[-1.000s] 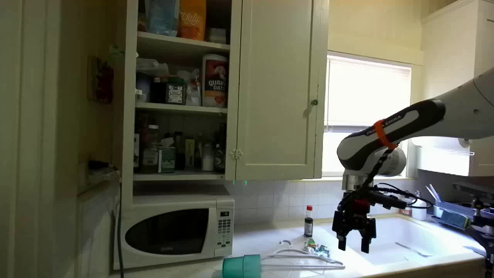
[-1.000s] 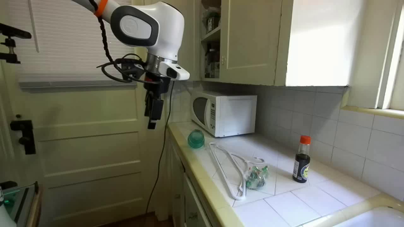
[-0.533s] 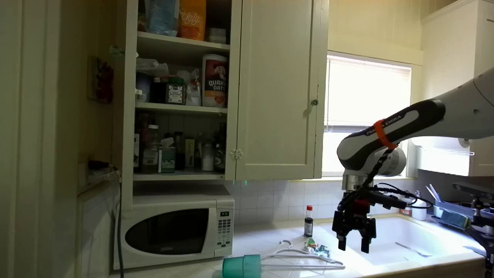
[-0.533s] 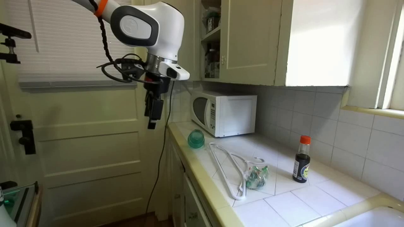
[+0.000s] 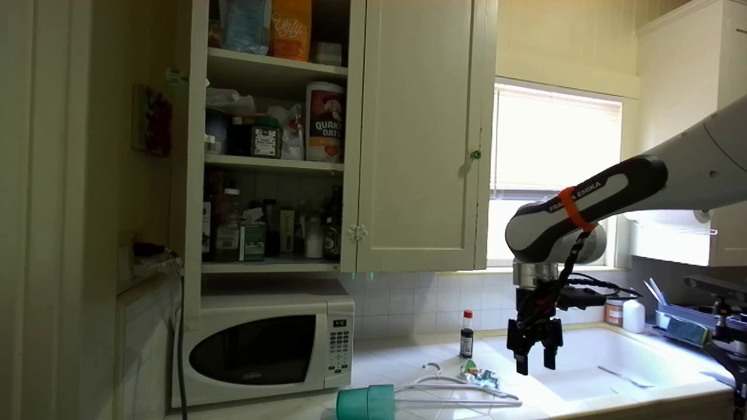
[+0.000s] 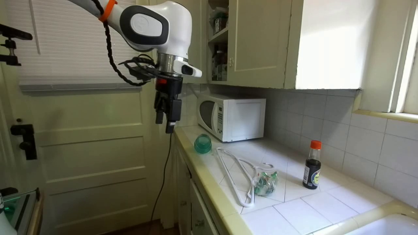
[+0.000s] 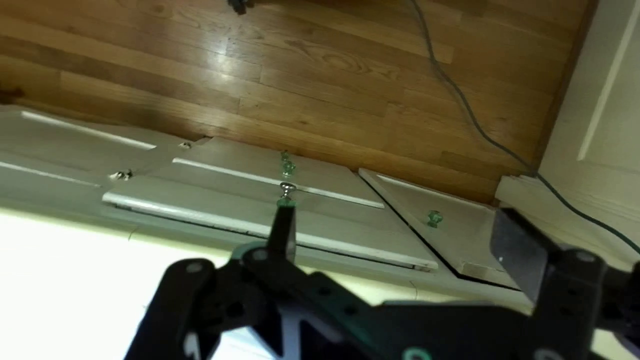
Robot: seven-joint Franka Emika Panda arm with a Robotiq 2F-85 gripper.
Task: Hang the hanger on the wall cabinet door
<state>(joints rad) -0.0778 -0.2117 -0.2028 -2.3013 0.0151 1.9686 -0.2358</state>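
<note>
The pale hanger (image 6: pixel 231 178) lies flat on the tiled counter, its hook pointing toward the tiled wall. In an exterior view the green cup partly covers the hanger (image 5: pixel 455 402). Above the counter, the cream wall cabinet door (image 5: pixel 417 134) is closed flat, with a small round knob (image 5: pixel 475 154) near its edge. My gripper (image 5: pixel 536 367) points downward in the air, clear of the hanger, beyond the counter's front edge in an exterior view (image 6: pixel 164 125). Its fingers stand wide apart with nothing between them in the wrist view (image 7: pixel 398 215). The wrist view does not show the hanger.
A green cup (image 6: pixel 203 143) lies on its side near the hanger. A crumpled wrapper (image 6: pixel 266 183) sits beside the hook, and a red-capped bottle (image 6: pixel 312 173) stands upright farther back. The microwave (image 5: pixel 262 344) is under open shelves. A sink (image 5: pixel 583 338) adjoins the counter.
In the last half second the arm has shifted slightly toward the counter and the hand has turned a little. The jaws have stayed wide; the hanger and door have not moved.
</note>
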